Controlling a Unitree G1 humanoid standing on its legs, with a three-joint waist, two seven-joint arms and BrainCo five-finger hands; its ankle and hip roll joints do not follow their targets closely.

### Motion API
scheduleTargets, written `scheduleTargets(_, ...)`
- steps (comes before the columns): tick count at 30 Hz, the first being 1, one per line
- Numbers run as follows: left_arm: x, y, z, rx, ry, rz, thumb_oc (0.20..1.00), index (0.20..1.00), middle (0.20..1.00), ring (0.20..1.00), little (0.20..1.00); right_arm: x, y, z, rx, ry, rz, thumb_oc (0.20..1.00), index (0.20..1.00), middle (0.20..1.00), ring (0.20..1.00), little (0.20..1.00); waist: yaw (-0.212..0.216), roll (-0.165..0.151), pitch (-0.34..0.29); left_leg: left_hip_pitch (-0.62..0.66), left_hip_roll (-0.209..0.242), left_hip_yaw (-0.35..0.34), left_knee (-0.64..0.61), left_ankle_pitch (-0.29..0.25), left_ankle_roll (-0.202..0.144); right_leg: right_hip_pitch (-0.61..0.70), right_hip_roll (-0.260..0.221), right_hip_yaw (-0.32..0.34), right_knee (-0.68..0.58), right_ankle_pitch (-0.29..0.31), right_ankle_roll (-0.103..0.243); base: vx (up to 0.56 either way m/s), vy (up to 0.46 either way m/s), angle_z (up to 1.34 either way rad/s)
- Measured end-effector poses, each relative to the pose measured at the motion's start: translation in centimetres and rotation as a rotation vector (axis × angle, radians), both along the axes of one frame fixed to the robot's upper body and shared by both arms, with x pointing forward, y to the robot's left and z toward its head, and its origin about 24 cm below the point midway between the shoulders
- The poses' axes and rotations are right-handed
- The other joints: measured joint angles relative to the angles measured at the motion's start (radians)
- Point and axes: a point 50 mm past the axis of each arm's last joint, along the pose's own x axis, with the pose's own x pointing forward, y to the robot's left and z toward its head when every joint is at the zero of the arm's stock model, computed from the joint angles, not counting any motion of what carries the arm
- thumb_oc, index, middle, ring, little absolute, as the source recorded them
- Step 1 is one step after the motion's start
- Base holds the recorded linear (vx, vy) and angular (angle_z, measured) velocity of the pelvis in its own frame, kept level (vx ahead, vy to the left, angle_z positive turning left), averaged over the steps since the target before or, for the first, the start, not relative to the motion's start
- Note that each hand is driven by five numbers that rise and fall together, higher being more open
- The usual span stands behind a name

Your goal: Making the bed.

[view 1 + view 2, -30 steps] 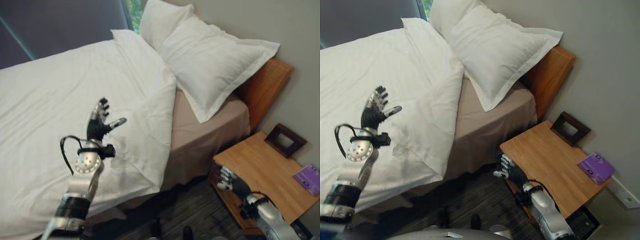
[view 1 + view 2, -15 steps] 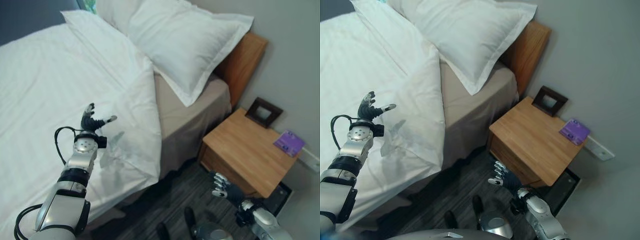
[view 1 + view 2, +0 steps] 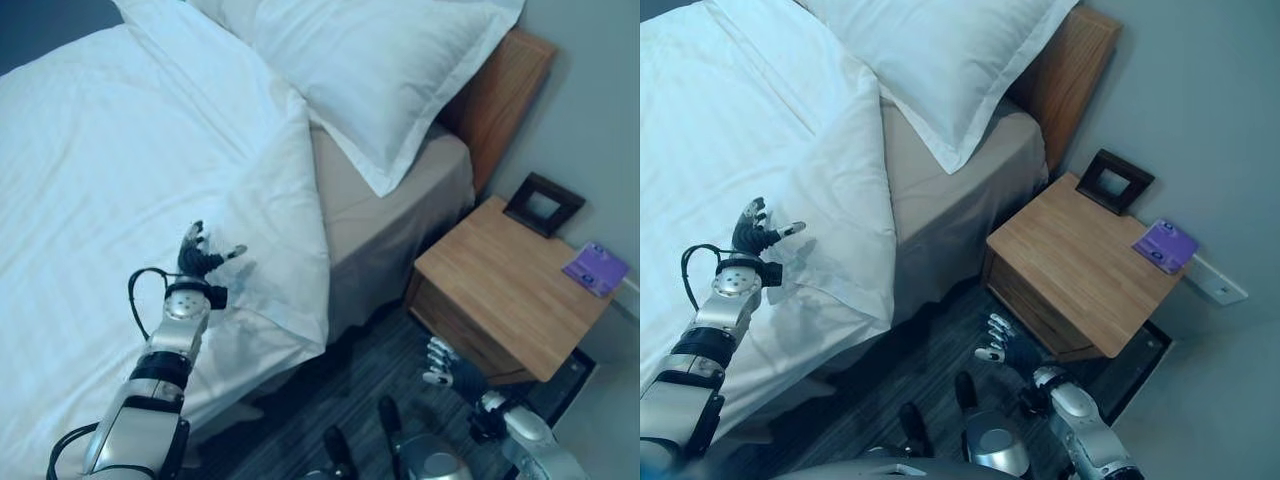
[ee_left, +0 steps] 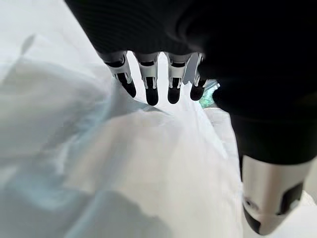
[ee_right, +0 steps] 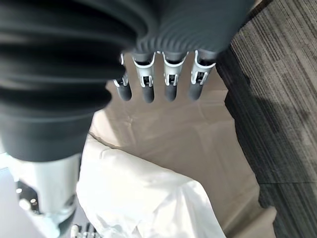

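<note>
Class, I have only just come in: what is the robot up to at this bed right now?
It is making the bed. Its left hand is open above the white duvet near the turned-back corner, holding nothing. Its right hand hangs open low over the floor beside the wooden nightstand. The pillows lie at the headboard, with beige sheet exposed beside the duvet.

White duvet (image 3: 120,160) running off the left and top edges, pillow (image 3: 370,70) cropped at the top, headboard (image 3: 500,90) mostly hidden behind the pillow, small purple item (image 3: 595,268) on the nightstand (image 3: 510,290), possibly a booklet, too small to tell
</note>
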Motion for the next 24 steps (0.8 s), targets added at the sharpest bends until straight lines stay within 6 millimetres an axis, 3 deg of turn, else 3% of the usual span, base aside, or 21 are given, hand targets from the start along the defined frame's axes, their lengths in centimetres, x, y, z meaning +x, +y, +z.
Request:
scheduleTargets(11, -0.2, 1.1, -0.3, -0.024, -0.002, 0.144, 1.000, 1.000, 1.000, 1.000, 1.000, 0.0, -0.2, -0.1, -0.012, 0.002, -0.017, 1.000, 1.000, 1.000, 1.000, 1.000, -0.006, 0.000, 0.016, -0.040, 0.005, 0.027, 0.000, 0.000, 0.000, -0.050, 0.008, 0.024, 0.000, 0.004, -0.002, 0.01, -0.018, -0.07)
scheduleTargets(12, 0.2, 1.0, -0.5, -0.016, 0.038, 0.127, 0.696, 0.696, 0.696, 0.696, 0.696, 0.2, -0.1, 0.0, -0.017, -0.002, -0.004, 1.000, 1.000, 1.000, 1.000, 1.000, -0.007, 0.001, 0.028, -0.046, 0.005, 0.032, 0.000, 0.001, 0.001, -0.059, 0.009, 0.028, 0.000, 0.007, 0.000, 0.01, -0.004, -0.07)
scheduleTargets(13, 0.5, 1.0, -0.6, -0.009, 0.069, 0.111, 0.200, 0.200, 0.200, 0.200, 0.200, 0.3, 0.0, 0.1, -0.020, -0.004, 0.007, 1.000, 1.000, 1.000, 1.000, 1.000, -0.007, 0.002, 0.029, -0.051, 0.005, 0.037, 0.000, 0.001, 0.001, -0.064, 0.008, 0.032, 0.000, 0.007, 0.000, 0.03, -0.002, -0.17)
scheduleTargets(18, 1.9, 1.2, 0.8, 0.021, 0.107, 0.126, 0.200, 0.200, 0.200, 0.200, 0.200, -0.2, 0.2, -0.1, -0.019, 0.009, 0.021, 1.000, 1.000, 1.000, 1.000, 1.000, -0.026, 0.006, 0.037, -0.078, 0.005, 0.078, 0.000, -0.003, -0.004, -0.106, 0.013, 0.069, 0.001, 0.017, 0.003, 0.03, -0.015, -0.21)
scheduleTargets(24, 2.4, 0.4, 1.0, 0.090, 0.135, 0.077, 0.200, 0.200, 0.200, 0.200, 0.200, -0.1, 0.1, -0.1, -0.021, 0.009, 0.017, 1.000, 1.000, 1.000, 1.000, 1.000, -0.054, 0.005, 0.038, -0.077, 0.006, 0.108, 0.000, -0.011, -0.016, -0.116, 0.016, 0.098, 0.000, 0.018, 0.005, 0.04, -0.008, -0.14)
